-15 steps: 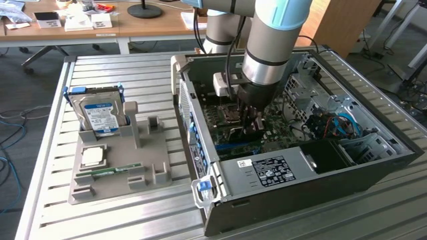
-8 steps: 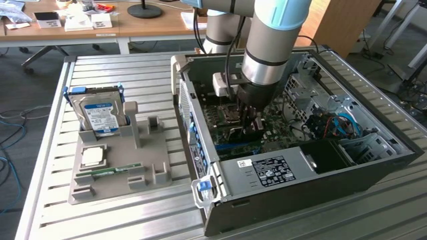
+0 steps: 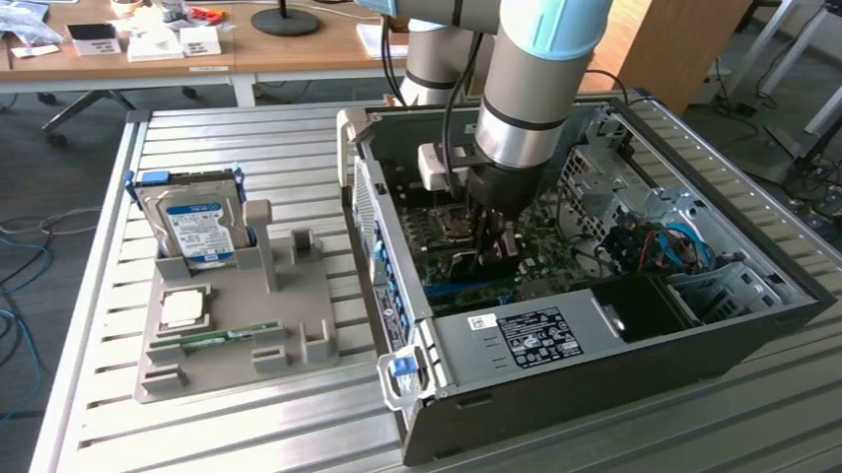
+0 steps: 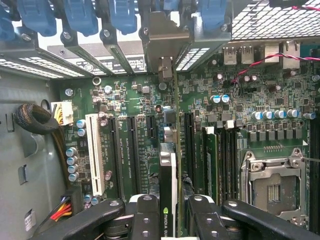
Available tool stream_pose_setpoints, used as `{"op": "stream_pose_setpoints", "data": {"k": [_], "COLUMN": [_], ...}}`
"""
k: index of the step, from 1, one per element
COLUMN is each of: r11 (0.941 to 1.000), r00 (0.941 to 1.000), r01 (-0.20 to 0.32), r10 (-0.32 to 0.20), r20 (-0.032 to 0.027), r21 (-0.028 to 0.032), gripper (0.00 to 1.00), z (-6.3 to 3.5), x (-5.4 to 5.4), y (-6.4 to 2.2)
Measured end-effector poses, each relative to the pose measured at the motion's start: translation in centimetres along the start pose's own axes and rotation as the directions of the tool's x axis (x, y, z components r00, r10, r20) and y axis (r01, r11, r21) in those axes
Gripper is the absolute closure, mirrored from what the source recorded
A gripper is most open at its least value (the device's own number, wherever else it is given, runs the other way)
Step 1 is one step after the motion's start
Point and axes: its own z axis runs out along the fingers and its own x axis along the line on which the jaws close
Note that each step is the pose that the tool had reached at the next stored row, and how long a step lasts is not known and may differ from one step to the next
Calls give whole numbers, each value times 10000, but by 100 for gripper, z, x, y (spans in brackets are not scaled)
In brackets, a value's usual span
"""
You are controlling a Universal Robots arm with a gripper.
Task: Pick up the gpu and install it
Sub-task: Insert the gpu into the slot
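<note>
The gpu (image 4: 169, 185) stands on edge between my fingers, showing as a thin dark card with a green board edge. Its silver end bracket (image 4: 165, 40) reaches the rear slot openings of the case. My gripper (image 4: 170, 220) is shut on the gpu, with a black finger (image 4: 145, 215) on each side. The card hangs just over the green motherboard (image 4: 125, 100), in line with the black expansion slots. Whether it sits in a slot, I cannot tell. In the exterior view the gripper (image 3: 490, 241) reaches down into the open computer case (image 3: 593, 394), with the gpu (image 3: 468, 264) dark below it.
A white slot (image 4: 94, 155), memory slots and the CPU socket (image 4: 272, 185) flank the card. A sleeved cable bundle (image 4: 30, 120) lies by the case wall. On the exterior view's left, a grey holder (image 3: 237, 325) carries a hard drive (image 3: 197, 227), a CPU (image 3: 181, 310) and a memory stick (image 3: 217, 338).
</note>
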Motion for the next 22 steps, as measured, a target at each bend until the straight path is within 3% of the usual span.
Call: {"op": "stream_pose_setpoints", "data": {"k": [22], "r11": [9995], "r00": [9995], "r01": [305], "r10": [-305], "r20": [6], "r21": [-8], "gripper": [73], "z": [2], "x": [-1], "y": [-11]}}
